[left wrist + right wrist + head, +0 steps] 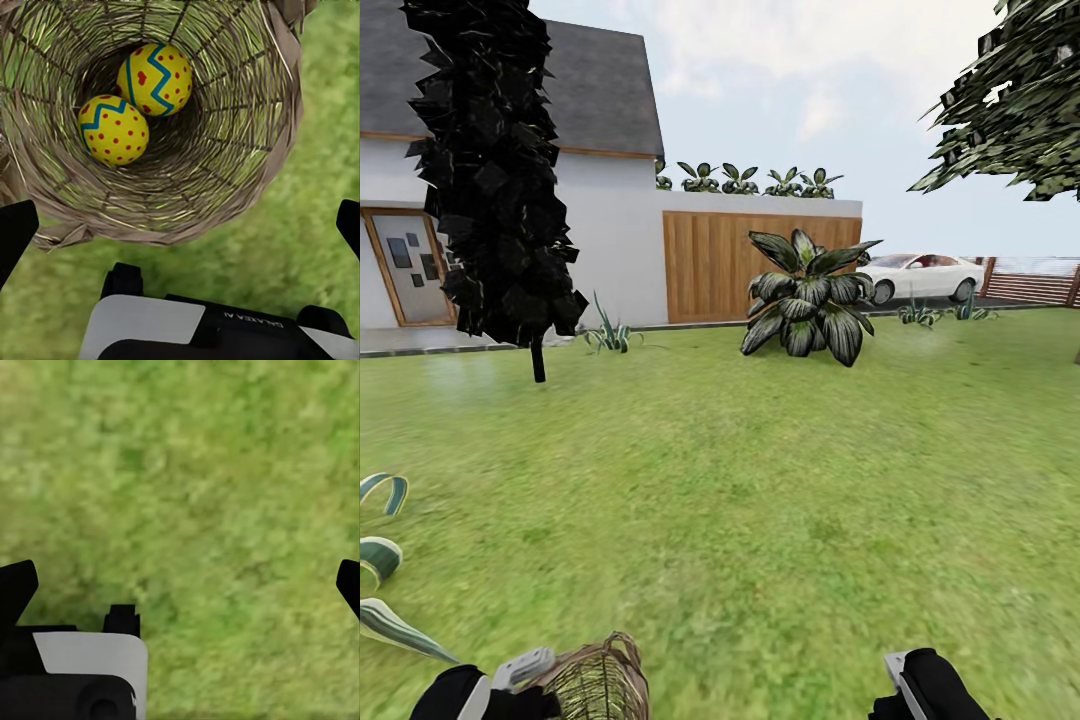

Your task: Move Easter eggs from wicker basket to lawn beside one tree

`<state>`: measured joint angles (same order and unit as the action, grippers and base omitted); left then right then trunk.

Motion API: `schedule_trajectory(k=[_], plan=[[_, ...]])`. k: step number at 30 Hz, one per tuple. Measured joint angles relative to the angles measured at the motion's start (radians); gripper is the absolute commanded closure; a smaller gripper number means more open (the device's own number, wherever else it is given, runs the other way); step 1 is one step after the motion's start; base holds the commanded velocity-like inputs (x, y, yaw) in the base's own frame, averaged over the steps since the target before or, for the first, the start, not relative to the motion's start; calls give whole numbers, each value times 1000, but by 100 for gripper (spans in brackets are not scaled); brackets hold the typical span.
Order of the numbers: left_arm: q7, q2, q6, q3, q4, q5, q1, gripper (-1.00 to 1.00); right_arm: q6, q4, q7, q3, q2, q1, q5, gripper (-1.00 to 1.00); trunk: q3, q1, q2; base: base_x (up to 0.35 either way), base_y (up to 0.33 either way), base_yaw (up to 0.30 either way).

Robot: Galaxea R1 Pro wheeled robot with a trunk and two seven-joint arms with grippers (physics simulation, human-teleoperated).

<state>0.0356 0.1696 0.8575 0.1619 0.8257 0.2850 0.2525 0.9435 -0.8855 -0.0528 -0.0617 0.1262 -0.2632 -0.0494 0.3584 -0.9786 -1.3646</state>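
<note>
The wicker basket [225,165] lies just ahead of my left gripper [180,225], whose dark fingertips [15,232] stand wide apart, open, holding nothing. Deep inside the weave I see two yellow Easter eggs, both with a blue zigzag [155,77] and red dots. In the head view the basket [598,682] sits on the lawn [760,500] at the bottom edge, right beside my left gripper [525,668]. My right gripper [910,682] hangs low at the bottom right; its fingers [16,585] are open over bare grass [195,495].
A dark columnar tree [495,170] stands at the left before the white house [610,230]. A spiky striped plant [810,295] grows mid-lawn near a wooden fence [710,265]. A leafy tree crown [1020,100] overhangs the upper right. Striped leaves [385,590] reach in at the left.
</note>
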Motion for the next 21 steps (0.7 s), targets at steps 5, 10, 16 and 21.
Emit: schedule_trajectory(k=[5, 10, 16, 21], plan=[[1, 2, 1, 1, 0, 1, 0, -100, 0, 0, 0, 0, 0, 0, 0, -100, 16, -19, -35, 0, 0, 0], [-2, 2, 1, 1, -3, 0, 0, -100, 1, 0, -2, 2, 1, 0, 1, -100, 31, -38, -70, 0, 0, 0], [-2, 0, 0, 0, -4, 0, 0, -100, 6, -24, -1, 7, 6, 0, 0, -100, 50, -61, -112, 0, 0, 0], [-2, -1, 0, 0, -4, 0, 0, -100, 1, -148, -5, 10, 10, 0, 8, -100, 66, -80, -147, 0, 0, 0]])
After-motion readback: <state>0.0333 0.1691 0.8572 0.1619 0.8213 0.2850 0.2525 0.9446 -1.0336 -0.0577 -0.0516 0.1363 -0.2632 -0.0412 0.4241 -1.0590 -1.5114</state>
